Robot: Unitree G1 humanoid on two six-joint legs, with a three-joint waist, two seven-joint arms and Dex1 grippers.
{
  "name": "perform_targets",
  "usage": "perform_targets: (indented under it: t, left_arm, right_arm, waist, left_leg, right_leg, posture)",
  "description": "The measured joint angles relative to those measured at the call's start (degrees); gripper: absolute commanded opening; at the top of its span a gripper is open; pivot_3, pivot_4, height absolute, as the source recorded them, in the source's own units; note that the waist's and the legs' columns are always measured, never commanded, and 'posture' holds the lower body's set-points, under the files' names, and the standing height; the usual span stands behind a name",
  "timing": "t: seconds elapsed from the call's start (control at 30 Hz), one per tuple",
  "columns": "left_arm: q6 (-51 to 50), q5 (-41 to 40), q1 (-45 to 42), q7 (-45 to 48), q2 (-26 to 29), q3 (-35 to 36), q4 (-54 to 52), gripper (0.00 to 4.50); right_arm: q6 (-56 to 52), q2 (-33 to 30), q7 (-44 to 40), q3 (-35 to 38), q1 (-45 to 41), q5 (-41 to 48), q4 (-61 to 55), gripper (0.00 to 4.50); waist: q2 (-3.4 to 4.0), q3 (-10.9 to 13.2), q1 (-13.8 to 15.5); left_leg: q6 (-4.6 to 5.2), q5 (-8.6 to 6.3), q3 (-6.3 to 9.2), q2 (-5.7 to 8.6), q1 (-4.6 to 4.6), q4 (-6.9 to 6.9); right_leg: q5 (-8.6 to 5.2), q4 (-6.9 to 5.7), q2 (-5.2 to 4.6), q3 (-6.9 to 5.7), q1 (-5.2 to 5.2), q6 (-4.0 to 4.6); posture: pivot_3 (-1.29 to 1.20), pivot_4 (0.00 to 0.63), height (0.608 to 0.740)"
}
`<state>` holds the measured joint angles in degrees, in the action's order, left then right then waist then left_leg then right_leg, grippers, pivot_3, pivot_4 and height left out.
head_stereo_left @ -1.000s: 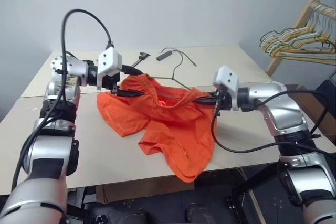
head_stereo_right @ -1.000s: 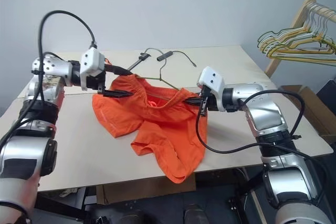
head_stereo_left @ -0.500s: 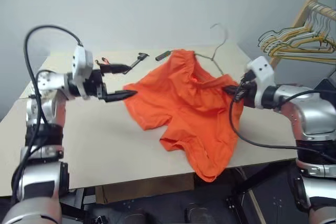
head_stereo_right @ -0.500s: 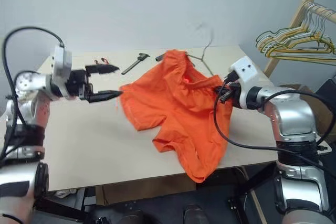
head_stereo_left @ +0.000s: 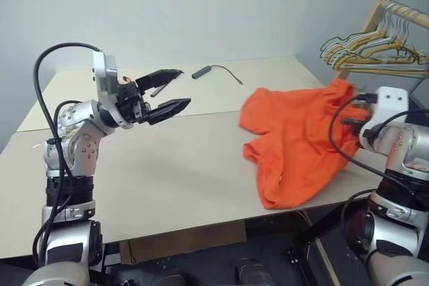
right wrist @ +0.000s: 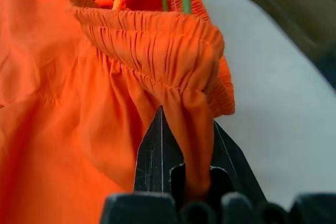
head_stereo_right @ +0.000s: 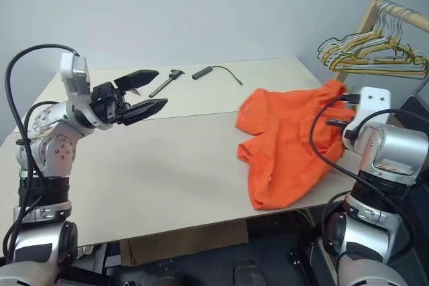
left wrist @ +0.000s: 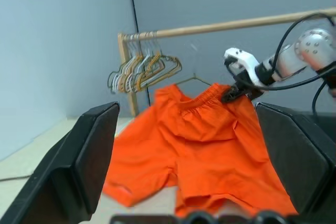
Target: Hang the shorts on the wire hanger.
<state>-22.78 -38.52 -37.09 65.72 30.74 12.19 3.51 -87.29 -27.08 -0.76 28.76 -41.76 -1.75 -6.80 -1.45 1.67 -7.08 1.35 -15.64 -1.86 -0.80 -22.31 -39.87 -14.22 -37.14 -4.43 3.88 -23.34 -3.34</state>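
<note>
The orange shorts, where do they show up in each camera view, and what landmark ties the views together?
Left eye view: the shorts hang from the right claw over the table's right part.
Right eye view: same place, right of centre.
Left wrist view: centre, between that claw's open fingers.
Right wrist view: close up, waistband pinched in the right claw.
Shared landmark: the rack of bunched hangers behind the shorts, also in the left wrist view.

a pale beige table (head_stereo_left: pixel 167 165) with a seam running across its top stands before a plain grey wall (head_stereo_left: pixel 201 11). near the table's far edge lie a thin black cable with a cylindrical end (head_stereo_left: pixel 213 70) and, just beside it, a small dark tool (head_stereo_right: pixel 165 82). at the right, bunched yellow and silver hangers (head_stereo_left: pixel 372 50) hang on a wooden rack (head_stereo_left: pixel 375 8).
</note>
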Motion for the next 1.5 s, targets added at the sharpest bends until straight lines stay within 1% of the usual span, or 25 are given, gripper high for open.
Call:
perform_targets:
  t: [0.1, 0.2, 0.37, 0.57, 0.73, 0.97, 1.13, 1.37, 1.5]
  left_arm:
    - [-0.15, -2.15, 0.0, -0.67, -1.13, 0.8, -0.01, 4.49]
    - [-0.56, -3.8, -0.03, -1.79, -1.86, 1.86, 0.0, 4.49]
    - [-0.37, -4.43, -0.04, -2.68, -3.04, 2.13, -0.02, 4.49]
    - [-0.38, -7.16, 0.52, -3.94, -5.69, 2.55, -1.96, 4.49]
    - [-0.38, -8.92, 1.27, -4.65, -5.91, 3.44, -2.84, 4.49]
    - [-0.38, -9.86, 1.65, -5.17, -5.91, 3.9, -3.62, 4.49]
    - [-0.3, -9.94, 1.91, -5.43, -5.88, 4.02, -4.03, 4.49]
    - [-0.17, -10.08, 2.14, -5.81, -5.85, 4.03, -4.42, 4.49]
    - [-0.14, -10.06, 3.03, -5.63, -5.34, 4.04, -4.99, 4.49]
  right_arm:
    - [0.29, 1.68, 5.06, 2.67, -0.81, -3.06, 0.17, 0.0]
    - [2.92, 1.8, 9.66, 3.32, -2.42, -5.84, 1.81, 0.0]
    - [11.11, 1.79, 16.32, 3.09, -5.13, -8.73, 6.1, 0.0]
    - [21.61, 1.33, 22.84, 4.14, -10.1, -8.85, 13.1, 0.0]
    - [29.24, -1.69, 24.92, 5.55, -12.76, -8.0, 23.65, 0.0]
    - [34.89, -3.74, 27.59, 7.78, -16.81, -4.89, 34.64, 0.0]
    - [39.42, -8.95, 28.91, 10.88, -23.0, 0.05, 48.04, 0.0]
    - [46.99, -14.67, 30.1, 10.93, -27.66, 4.21, 61.4, 0.0]
    - [47.99, -16.57, 31.14, 10.95, -28.77, 6.35, 67.33, 0.0]
  waist:
    - [0.11, -0.06, -0.38]
    - [0.34, -0.18, -0.96]
    - [0.59, -0.34, -2.21]
    - [0.64, -0.36, -3.54]
    - [0.66, -0.35, -3.6]
    - [0.71, -0.34, -3.75]
    - [0.8, -0.28, -3.48]
    - [0.85, -0.25, -3.31]
    - [0.86, -0.24, -3.3]
  left_leg:
    - [0.0, 0.0, 0.0, 0.02, 0.01, 0.01]
    - [0.0, 0.0, -0.01, 0.06, 0.04, 0.01]
    - [0.0, 0.0, -0.02, 0.09, 0.14, 0.03]
    - [0.01, 0.0, 0.0, 0.07, 0.19, 0.08]
    - [0.01, 0.0, -0.02, 0.08, 0.28, 0.09]
    - [0.01, 0.0, -0.03, 0.08, 0.26, 0.13]
    - [0.02, 0.0, -0.05, 0.09, 0.28, 0.19]
    - [0.03, -0.01, -0.07, 0.09, 0.28, 0.22]
    - [0.05, -0.02, -0.09, 0.09, 0.31, 0.24]
  right_leg:
    - [0.0, 0.01, 0.01, 0.01, 0.0, 0.0]
    - [0.0, 0.02, 0.02, 0.04, 0.03, -0.01]
    - [0.0, 0.06, 0.02, 0.07, 0.16, -0.01]
    - [0.0, 0.08, 0.04, 0.09, 0.21, -0.01]
    - [0.0, 0.12, 0.05, 0.11, 0.29, -0.01]
    - [0.0, 0.18, 0.06, 0.12, 0.3, -0.02]
    - [0.0, 0.32, 0.07, 0.13, 0.34, -0.02]
    - [0.0, 0.43, 0.09, 0.15, 0.39, -0.02]
    - [0.0, 0.47, 0.1, 0.16, 0.45, -0.02]
  posture:
    - [-0.14, 0.0, 0.74]
    - [-0.14, 0.0, 0.74]
    - [-0.14, 0.0, 0.74]
    - [-0.13, 0.0, 0.74]
    - [-0.12, 0.0, 0.74]
    - [-0.12, 0.0, 0.74]
    - [-0.11, 0.0, 0.74]
    - [-0.1, 0.0, 0.74]
    - [-0.1, 0.0, 0.74]
